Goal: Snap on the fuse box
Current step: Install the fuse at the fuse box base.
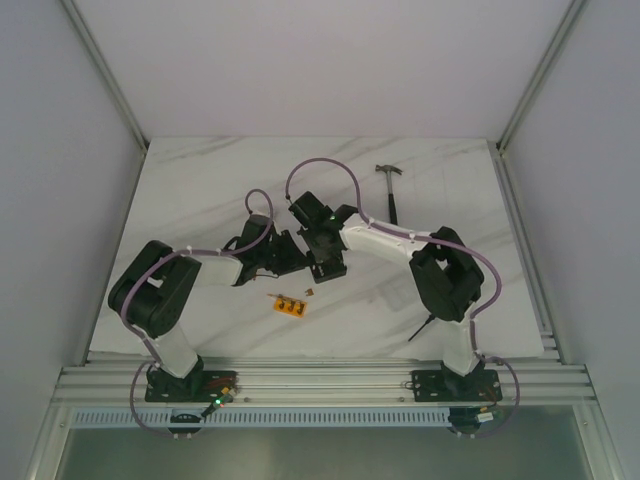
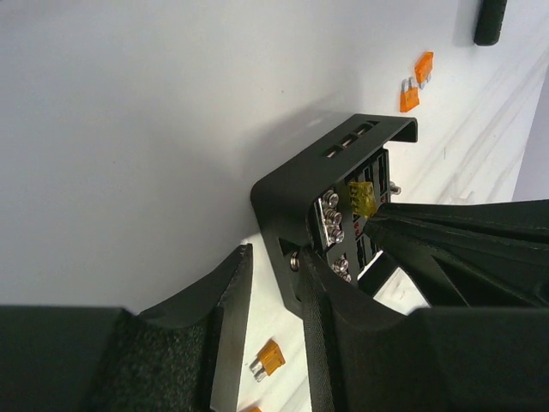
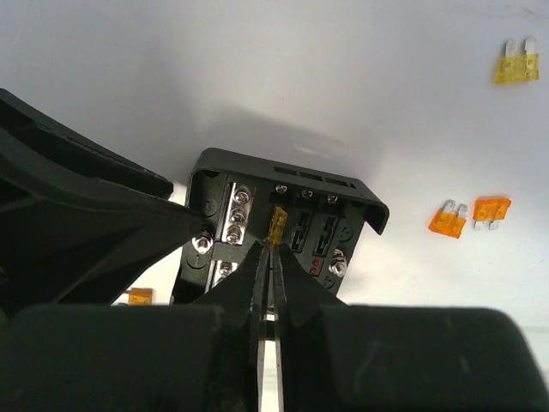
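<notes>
The fuse box (image 3: 283,202) is a small black open box with screws and slots, and it lies on the white table. In the top view the two grippers cover most of it. My right gripper (image 3: 274,247) is shut on a yellow fuse (image 3: 277,225) that stands in one of the box's slots; the same fuse (image 2: 360,197) shows in the left wrist view. My left gripper (image 2: 276,257) is open astride the box's side wall (image 2: 287,206). Its inner finger (image 2: 343,343) lies against the box, and its outer finger (image 2: 214,326) stands a little off the wall.
Loose orange fuses (image 1: 290,305) lie just in front of the grippers, and more fuses (image 3: 467,216) lie to the right of the box. One fuse (image 2: 270,359) lies between the left fingers. A hammer (image 1: 390,190) lies at the back right.
</notes>
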